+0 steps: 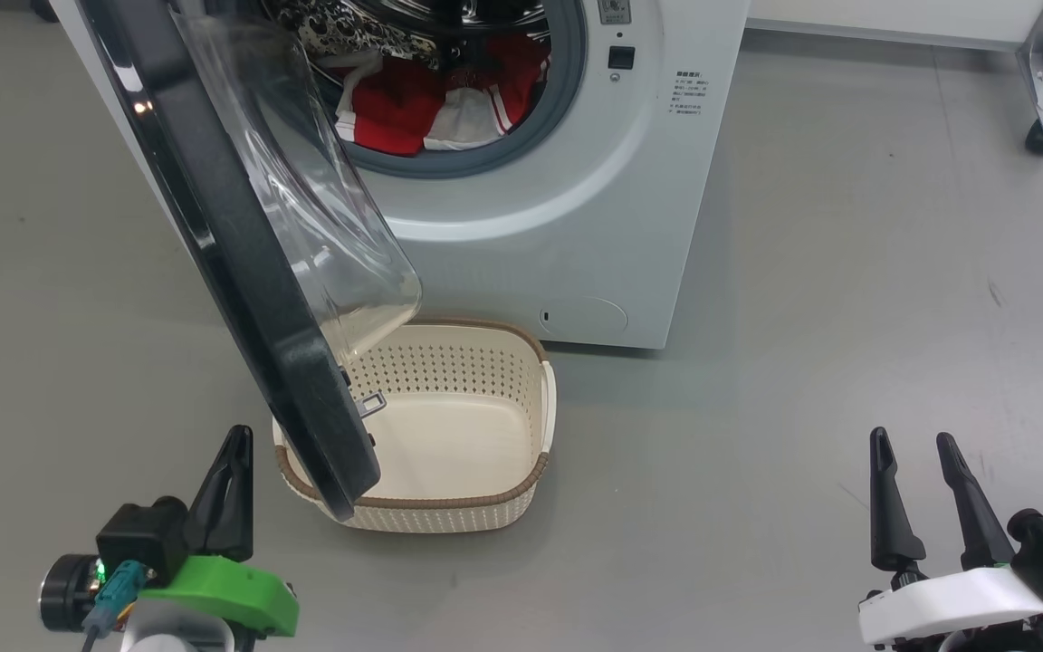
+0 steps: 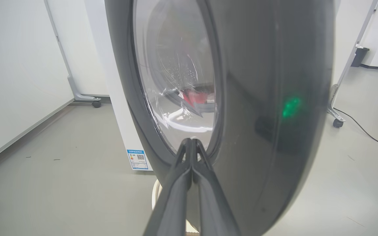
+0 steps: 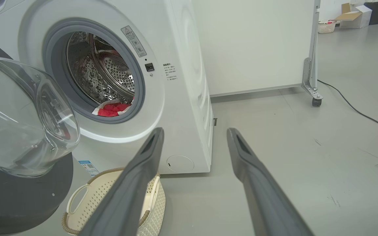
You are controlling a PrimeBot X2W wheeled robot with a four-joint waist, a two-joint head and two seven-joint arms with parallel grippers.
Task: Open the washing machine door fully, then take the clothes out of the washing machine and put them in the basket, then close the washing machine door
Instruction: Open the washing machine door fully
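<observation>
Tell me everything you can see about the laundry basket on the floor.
The basket is cream plastic, a rounded rectangle with perforated walls, a brown woven-look rim and side handles. It stands upright and empty on the grey floor, just before the washing machine. The open washing machine door overhangs its left part; whether they touch is unclear.

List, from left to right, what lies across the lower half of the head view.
left gripper, fingers shut → basket on the floor → right gripper, fingers apart
</observation>
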